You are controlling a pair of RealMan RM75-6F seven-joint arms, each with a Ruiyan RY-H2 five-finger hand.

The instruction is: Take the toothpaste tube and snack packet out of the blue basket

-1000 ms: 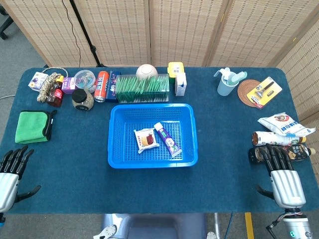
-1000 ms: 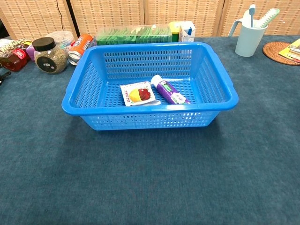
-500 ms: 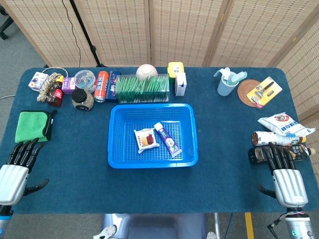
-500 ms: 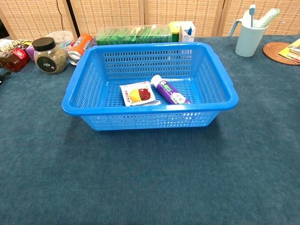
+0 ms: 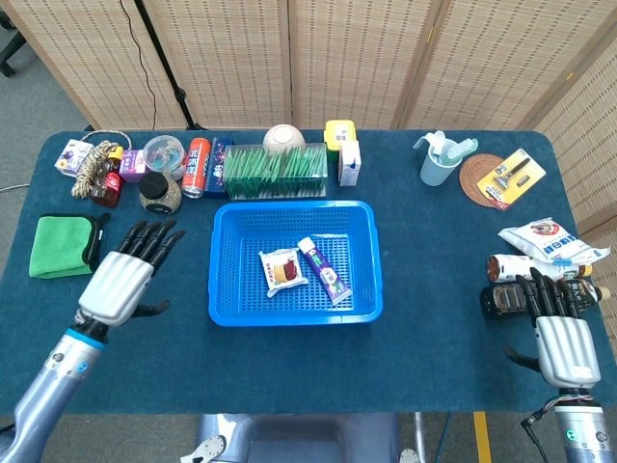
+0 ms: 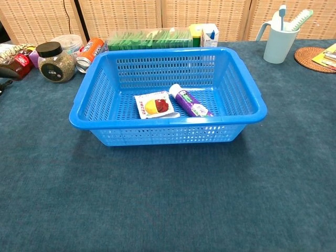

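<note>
The blue basket [image 5: 224,289] [image 6: 247,113] sits mid-table. Inside lie a white snack packet [image 5: 283,269] [image 6: 154,104] with a red and yellow picture, and to its right a purple-and-white toothpaste tube [image 5: 324,271] [image 6: 190,101]. My left hand [image 5: 126,272] hovers open to the left of the basket, fingers spread and pointing away from me. Open too, my right hand [image 5: 558,334] stays at the table's right front, far from the basket. Only a fingertip of my left hand shows in the chest view.
Jars, a can, a green box [image 5: 275,171] and cartons line the back edge behind the basket. A green cloth [image 5: 61,246] lies at the left. A cup with a toothbrush [image 5: 440,160], a coaster and snack bags [image 5: 544,240] crowd the right side near my right hand.
My left hand has swung from the table's front left corner forward and right, toward the basket's left side. The right hand has barely shifted. The basket's contents are unmoved.
</note>
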